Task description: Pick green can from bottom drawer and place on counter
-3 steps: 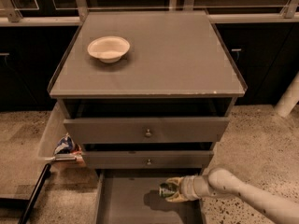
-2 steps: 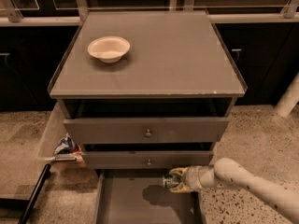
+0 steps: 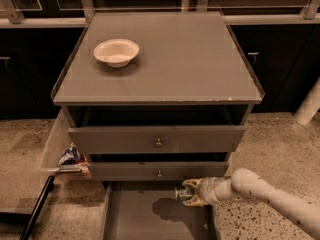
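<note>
The green can (image 3: 183, 194) is held in my gripper (image 3: 189, 192), lifted above the floor of the open bottom drawer (image 3: 140, 216) at its back right, just below the middle drawer's front. The can's shadow falls on the drawer floor. My pale arm (image 3: 270, 196) reaches in from the lower right. The gripper fingers are shut on the can, one above and one below it. The counter (image 3: 170, 59) is the flat grey top of the cabinet, well above the gripper.
A white bowl (image 3: 116, 51) sits on the counter's back left. The two upper drawers (image 3: 157, 139) with round knobs stand slightly open above the gripper. A snack bag (image 3: 70, 156) lies in a bin left of the cabinet. A black bar (image 3: 37, 206) is at lower left.
My gripper has risen with the green can from near the drawer floor and moved slightly back, toward the middle drawer's front. The arm has lifted with it.
</note>
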Available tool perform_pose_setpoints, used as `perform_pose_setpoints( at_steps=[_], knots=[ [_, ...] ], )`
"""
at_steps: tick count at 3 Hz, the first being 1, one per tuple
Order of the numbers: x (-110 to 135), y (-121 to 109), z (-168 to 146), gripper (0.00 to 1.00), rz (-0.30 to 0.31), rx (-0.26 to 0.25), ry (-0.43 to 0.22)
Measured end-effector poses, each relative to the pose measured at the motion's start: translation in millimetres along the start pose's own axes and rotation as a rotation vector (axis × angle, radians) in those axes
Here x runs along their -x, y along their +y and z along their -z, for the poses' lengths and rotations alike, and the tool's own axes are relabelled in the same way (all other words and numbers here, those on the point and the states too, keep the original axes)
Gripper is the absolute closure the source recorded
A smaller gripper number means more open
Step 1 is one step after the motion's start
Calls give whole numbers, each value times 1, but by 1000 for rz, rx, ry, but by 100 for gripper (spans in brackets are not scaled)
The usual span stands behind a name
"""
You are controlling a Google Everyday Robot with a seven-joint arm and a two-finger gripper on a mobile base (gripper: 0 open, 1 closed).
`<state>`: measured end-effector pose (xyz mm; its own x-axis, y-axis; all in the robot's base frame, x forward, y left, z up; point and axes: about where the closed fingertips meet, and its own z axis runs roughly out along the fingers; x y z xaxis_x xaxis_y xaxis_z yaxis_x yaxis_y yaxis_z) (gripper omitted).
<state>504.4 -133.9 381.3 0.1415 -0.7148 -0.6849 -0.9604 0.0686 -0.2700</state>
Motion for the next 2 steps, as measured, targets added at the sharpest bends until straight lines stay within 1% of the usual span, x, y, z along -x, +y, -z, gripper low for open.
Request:
perform_pose_setpoints(
  at_steps=[1,2],
  knots=[
    [36,-1,31,100,80,-41,-22],
    [77,-4,62,100,159,-69,-46]
  ],
)
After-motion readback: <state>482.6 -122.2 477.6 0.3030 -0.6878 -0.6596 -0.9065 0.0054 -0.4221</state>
